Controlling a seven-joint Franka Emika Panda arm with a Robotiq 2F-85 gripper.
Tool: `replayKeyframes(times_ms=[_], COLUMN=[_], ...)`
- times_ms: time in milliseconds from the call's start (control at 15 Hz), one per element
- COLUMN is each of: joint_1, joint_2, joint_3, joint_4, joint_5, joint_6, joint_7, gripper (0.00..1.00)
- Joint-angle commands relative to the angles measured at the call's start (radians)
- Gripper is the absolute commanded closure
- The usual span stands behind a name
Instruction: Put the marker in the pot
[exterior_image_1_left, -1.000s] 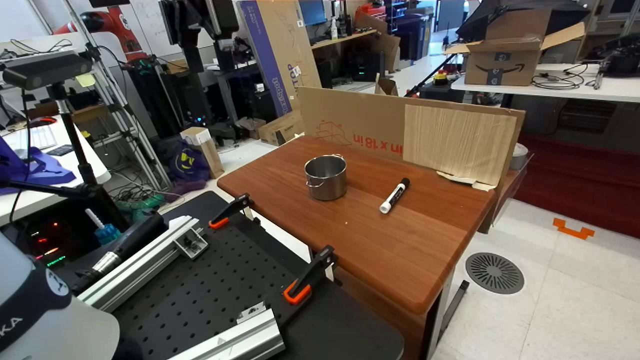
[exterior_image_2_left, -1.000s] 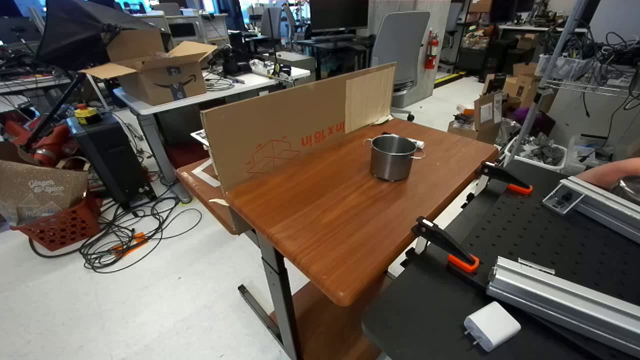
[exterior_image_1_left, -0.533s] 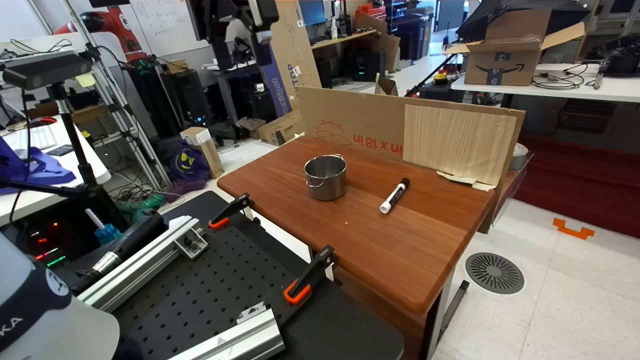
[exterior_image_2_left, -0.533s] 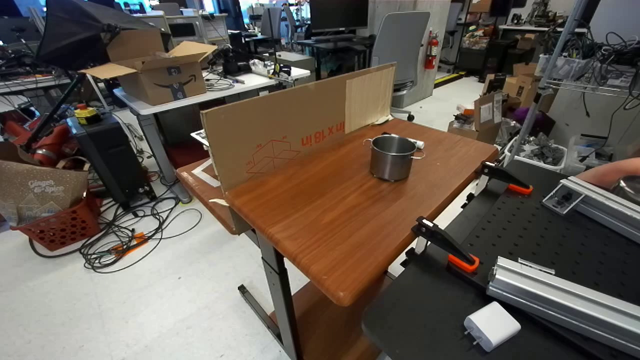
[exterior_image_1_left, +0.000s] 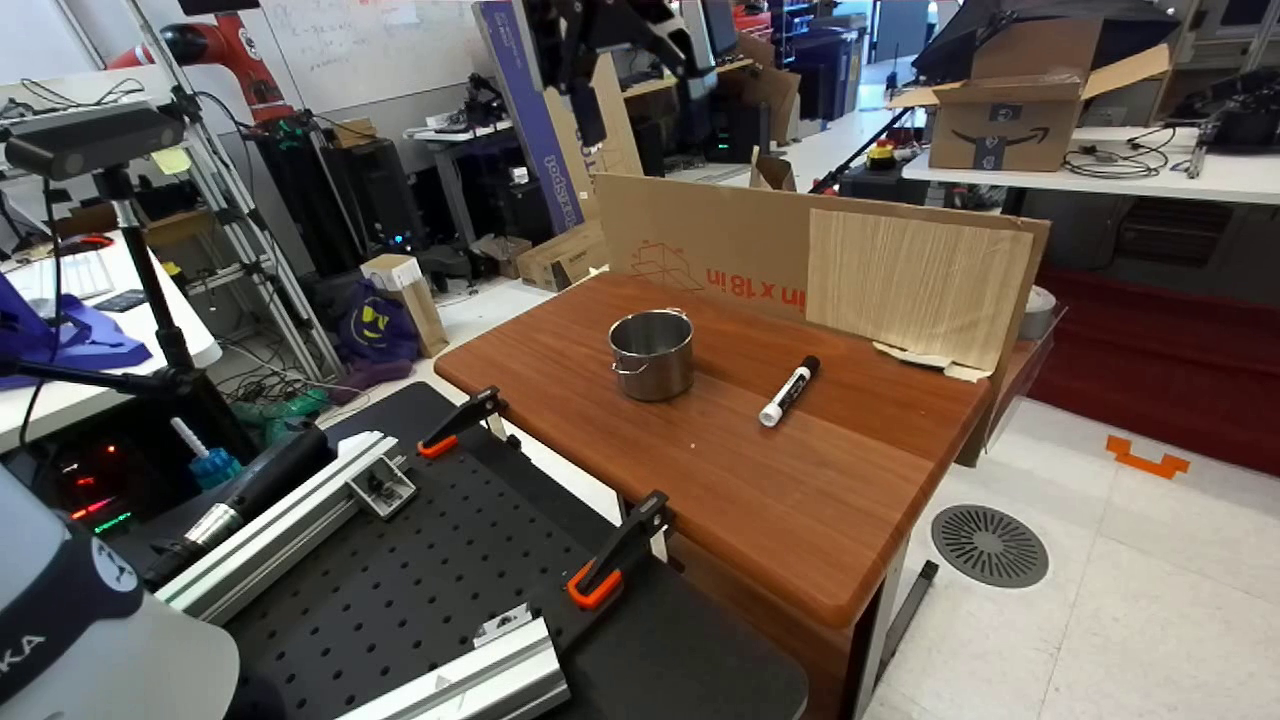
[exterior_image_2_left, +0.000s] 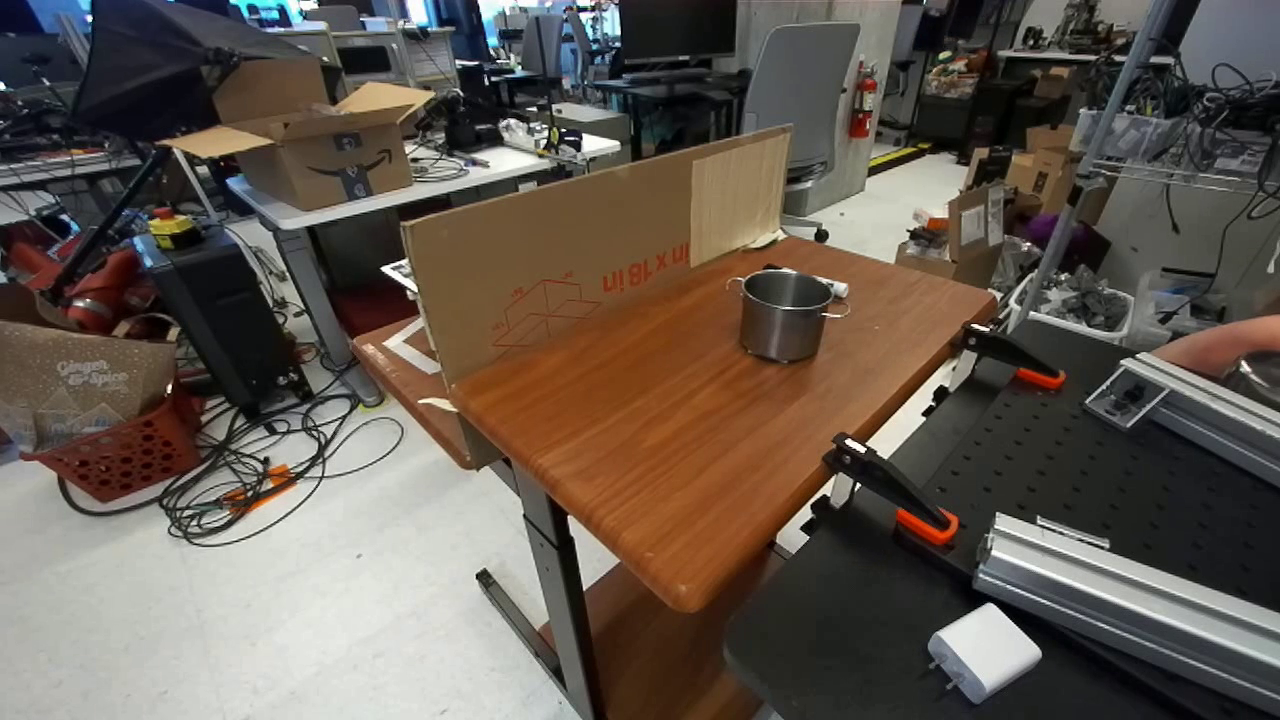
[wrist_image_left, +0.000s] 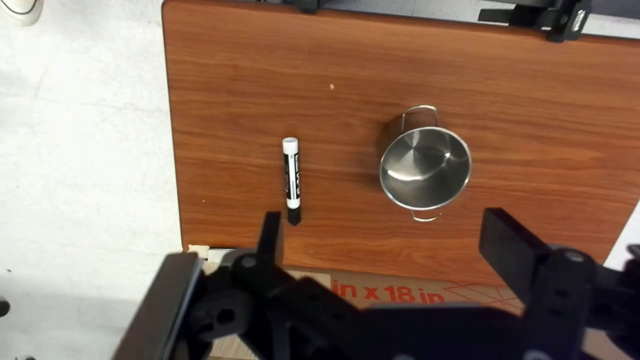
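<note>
Biggest thing by far is the brown wood-grain table (exterior_image_1_left: 700, 500), set just beside a black perforated mounting board (exterior_image_2_left: 1100, 480) with a gap between the two. A long cardboard panel (exterior_image_2_left: 560, 240) stands up along the table edge away from the board, its red "in x 18 in" print upside down from where I'm standing, plus a pale wood-grain sheet (exterior_image_1_left: 920, 285) covering one end. Off in the background sits an Amazon box (exterior_image_1_left: 1005, 135), flaps up.

The Robotiq gripper (exterior_image_1_left: 642, 105) hangs well above the tabletop, fingers pointing down and spread wide — the wrist view shows a big gap between them.

Next size down is the steel pot (wrist_image_left: 425, 167), upright on the table, shiny inside, wire handles on opposite sides. Two black-and-orange clamps (exterior_image_1_left: 622, 550) sit along the board edge facing the table.

Then the black-capped marker (wrist_image_left: 292, 175) — lying flat on the wood near the pot, clearly apart from it, cap toward the cardboard. White barrel, label too blurry to read. Tiniest of all, a pale speck (wrist_image_left: 331, 86) on the tabletop.
</note>
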Motion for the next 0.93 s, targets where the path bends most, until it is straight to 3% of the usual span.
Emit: replayKeyframes(times_ms=[0,333,600,867], joint_1=[0.004,-0.009,-0.056,-0.123], joint_2=[0.13,0.336,0.51,0.655], joint_3=[-0.057,-0.091,-0.052,0.008], joint_4=[0.067,0.191,0.314,0.425], joint_5=[0.071,0.252,0.373,0.42], joint_6=[0.103,0.178,0.177,0.174], joint_7=[-0.106,-0.226,-0.264,-0.254], gripper=[0.0,0.0,0.0,0.0])
